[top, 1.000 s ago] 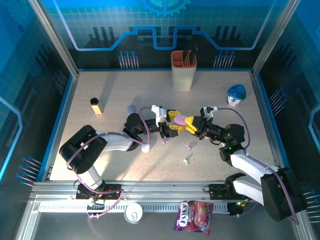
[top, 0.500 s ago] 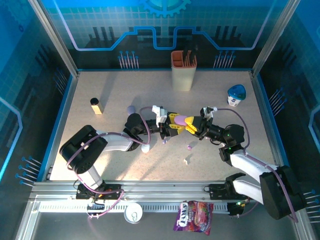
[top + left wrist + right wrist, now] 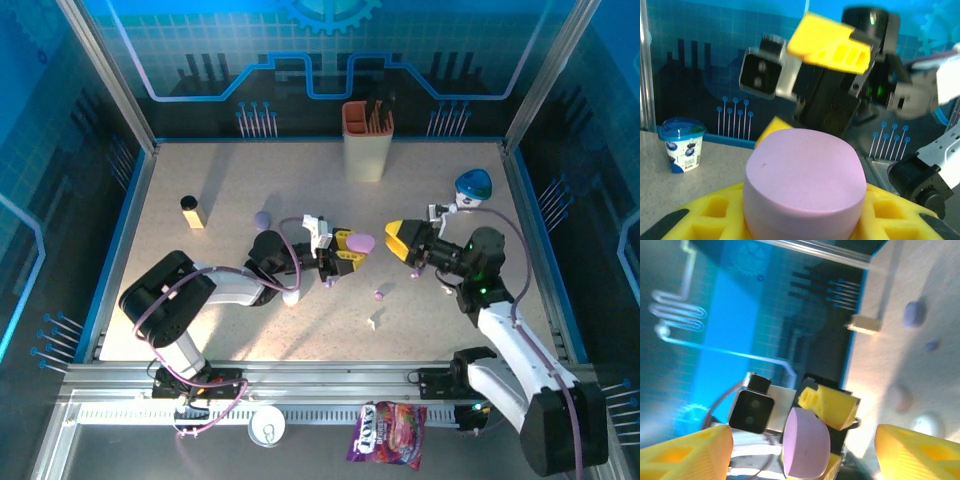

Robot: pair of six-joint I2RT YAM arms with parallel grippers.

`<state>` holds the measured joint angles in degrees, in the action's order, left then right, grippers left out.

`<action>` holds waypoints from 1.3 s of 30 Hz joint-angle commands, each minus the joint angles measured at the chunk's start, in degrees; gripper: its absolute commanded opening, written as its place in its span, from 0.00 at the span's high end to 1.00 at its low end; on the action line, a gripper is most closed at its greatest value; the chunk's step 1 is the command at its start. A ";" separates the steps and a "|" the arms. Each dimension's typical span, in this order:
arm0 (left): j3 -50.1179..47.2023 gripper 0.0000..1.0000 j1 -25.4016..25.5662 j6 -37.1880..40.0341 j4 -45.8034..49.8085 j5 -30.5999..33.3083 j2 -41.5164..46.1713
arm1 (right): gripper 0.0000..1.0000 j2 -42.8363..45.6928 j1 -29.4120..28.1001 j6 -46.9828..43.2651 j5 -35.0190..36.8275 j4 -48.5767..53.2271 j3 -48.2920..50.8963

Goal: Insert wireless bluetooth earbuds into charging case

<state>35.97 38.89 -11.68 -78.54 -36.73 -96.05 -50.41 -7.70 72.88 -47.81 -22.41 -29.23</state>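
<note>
Centrally, lilac case (image 3: 360, 243) clamped in left gripper (image 3: 354, 253), yogurt cup (image 3: 682, 150) label illegible

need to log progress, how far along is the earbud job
Done: nothing that shows; no earbud is seen in a case. In hand: the left gripper holds a lilac case that looks closed; the right gripper stands open and empty, apart from it. Left: a purple earbud and a white earbud lie loose on the table, so opening the case and inserting them remain.

Left wrist view's lower edge cuts off the lilac case (image 3: 805, 185).
</note>
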 commanded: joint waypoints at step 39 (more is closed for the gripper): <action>-1.56 0.75 -3.09 -2.88 -1.79 -4.37 5.03 | 0.00 -17.17 -26.23 -98.86 37.90 63.02 -43.80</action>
<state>33.91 36.16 -13.63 -77.76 -40.38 -92.14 -67.37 -34.11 -23.70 -11.97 37.95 -72.01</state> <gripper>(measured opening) 0.364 0.997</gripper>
